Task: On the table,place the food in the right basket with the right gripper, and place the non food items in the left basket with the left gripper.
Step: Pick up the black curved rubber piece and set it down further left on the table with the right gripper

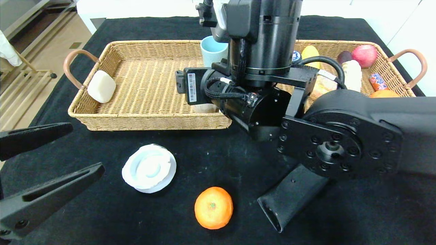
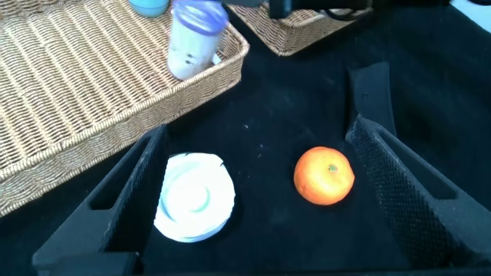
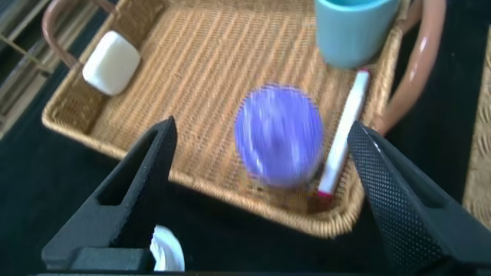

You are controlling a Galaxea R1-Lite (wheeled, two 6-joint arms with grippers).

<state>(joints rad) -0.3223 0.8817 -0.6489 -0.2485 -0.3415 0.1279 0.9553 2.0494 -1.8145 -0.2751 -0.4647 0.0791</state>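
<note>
An orange (image 1: 213, 207) and a white round lid (image 1: 149, 167) lie on the black table in front of the left basket (image 1: 150, 123). My left gripper (image 1: 87, 148) hovers open at the near left. In the left wrist view the lid (image 2: 193, 197) and the orange (image 2: 324, 175) both lie between its fingers, untouched. My right gripper (image 3: 261, 134) stands open over the left basket's near right corner, above a purple-capped bottle (image 3: 278, 136) that it does not touch. The right arm (image 1: 333, 146) hides those fingers in the head view. The right basket (image 1: 395, 68) holds fruit.
The left basket also holds a white soap bar (image 1: 101, 86), a blue cup (image 1: 213, 50) and a white pen (image 3: 343, 130) beside the bottle. A black pouch lies on the table just right of the orange.
</note>
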